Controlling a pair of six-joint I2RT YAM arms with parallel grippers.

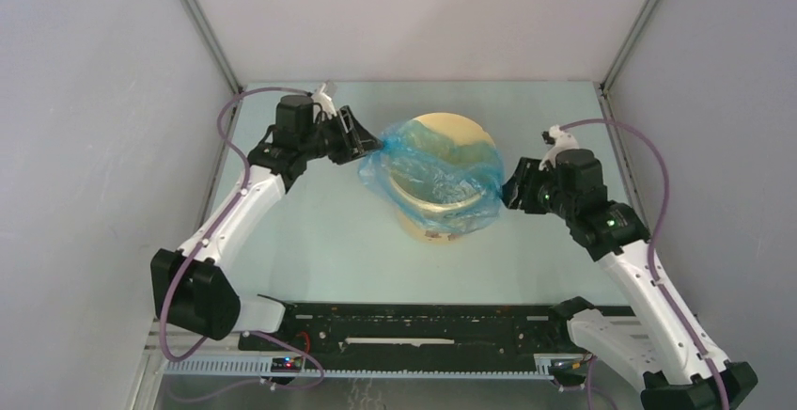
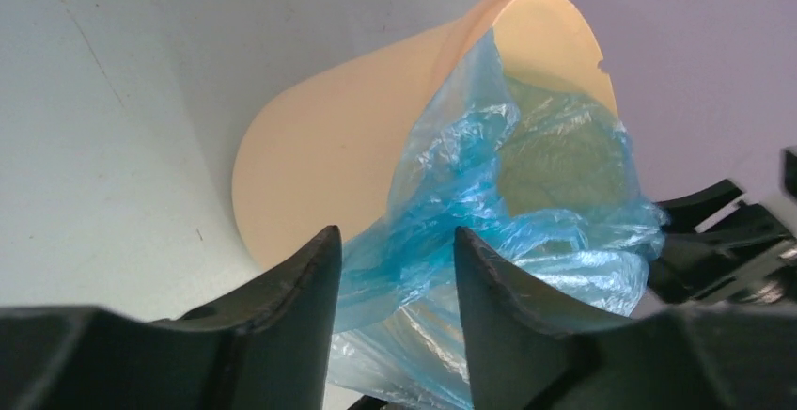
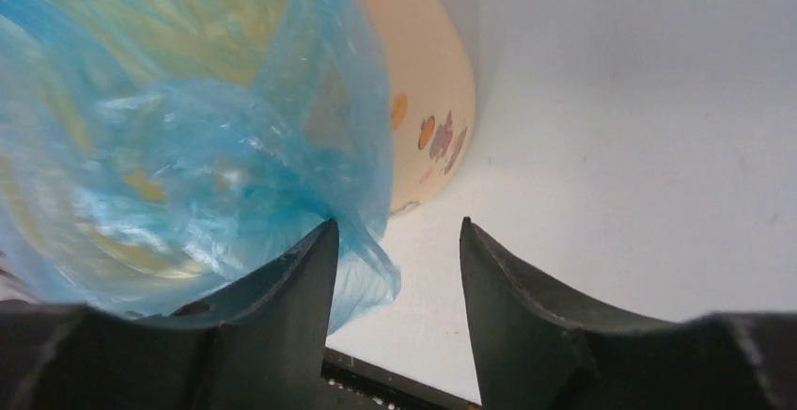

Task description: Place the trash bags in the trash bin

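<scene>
Near the middle of the bench, toward its far edge, the trash bin [image 1: 453, 128] stands upright with the trash bags [image 1: 434, 175] draped across its mouth. The left gripper [image 1: 374, 144] has its fingers apart with film bunched between them; whether it is gripping cannot be told. The right gripper [image 1: 507, 190] is spread and holds nothing.

The left hand [image 2: 395, 241] has its two dark fingers spread, and the wrinkled light-blue trash bag [image 2: 526, 212] runs through the gap between them. The film drapes over the near rim of the pale tan trash bin [image 2: 329, 147], which stands on the grey worktop [image 2: 113, 100].
</scene>
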